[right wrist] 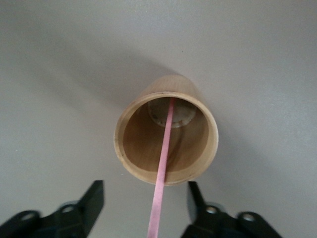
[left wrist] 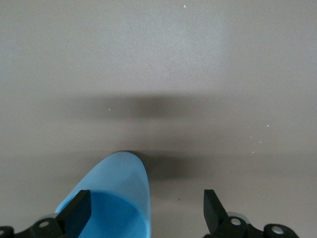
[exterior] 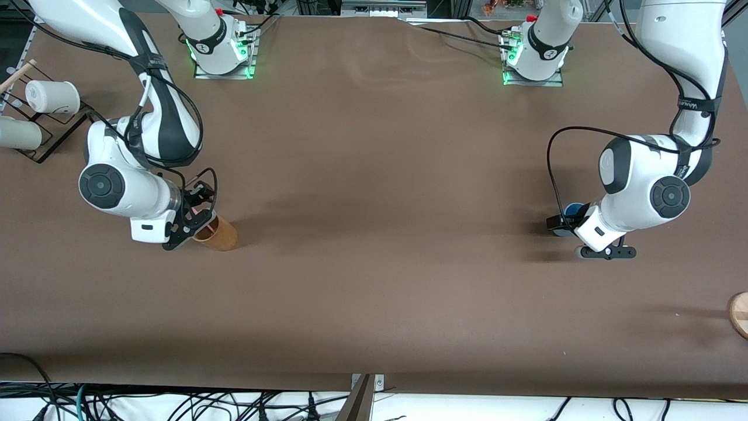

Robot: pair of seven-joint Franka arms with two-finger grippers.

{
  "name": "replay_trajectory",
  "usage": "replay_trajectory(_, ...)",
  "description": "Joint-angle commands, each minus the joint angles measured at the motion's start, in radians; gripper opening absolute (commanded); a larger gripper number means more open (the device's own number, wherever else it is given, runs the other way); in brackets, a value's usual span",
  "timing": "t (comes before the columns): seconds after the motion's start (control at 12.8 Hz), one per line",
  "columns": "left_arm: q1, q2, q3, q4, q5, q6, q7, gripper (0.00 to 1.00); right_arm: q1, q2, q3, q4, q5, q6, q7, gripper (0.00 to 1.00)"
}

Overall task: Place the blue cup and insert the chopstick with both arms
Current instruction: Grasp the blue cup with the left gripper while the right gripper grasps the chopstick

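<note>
The blue cup point(exterior: 575, 209) stands on the table under my left arm's wrist, toward the left arm's end. In the left wrist view the cup point(left wrist: 119, 188) shows its brighter blue inside. My left gripper point(exterior: 562, 223) point(left wrist: 146, 213) is open right above it, one finger over the cup's mouth and the other outside its wall. The pink chopstick point(right wrist: 163, 158) point(exterior: 193, 209) leans inside the orange-brown cup point(exterior: 217, 234) point(right wrist: 166, 134) toward the right arm's end. My right gripper point(exterior: 196, 215) point(right wrist: 144, 198) is open above that cup, with the chopstick passing between its fingers untouched.
A black wire rack point(exterior: 55, 131) with white cups point(exterior: 52, 96) and a tan wooden stick point(exterior: 17, 73) stands at the right arm's end. A round wooden piece point(exterior: 739, 313) lies at the table's edge at the left arm's end.
</note>
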Motion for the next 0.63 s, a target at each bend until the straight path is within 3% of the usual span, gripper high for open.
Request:
replay_trajectory(0.0, -0.007, -0.047, 0.004, -0.03, 0.019, -0.042, 0.016, 1.0, -0.009, 0.016, 0.002, 0.02, -0.015, -0.004, -0.019, 0.32)
replay_trajectory(0.16, -0.009, -0.064, 0.002, -0.03, 0.019, -0.072, 0.013, 1.0, -0.012, 0.017, -0.002, 0.018, -0.015, -0.003, -0.031, 0.15)
replay_trajectory(0.39, -0.012, -0.058, -0.002, -0.045, 0.019, -0.065, 0.002, 1.0, -0.019, 0.025, -0.002, 0.02, -0.016, -0.003, -0.033, 0.0)
replay_trajectory(0.55, -0.015, -0.053, -0.002, -0.079, 0.019, -0.025, 0.0, 1.0, -0.019, 0.023, -0.002, 0.024, -0.013, -0.007, -0.028, 0.0)
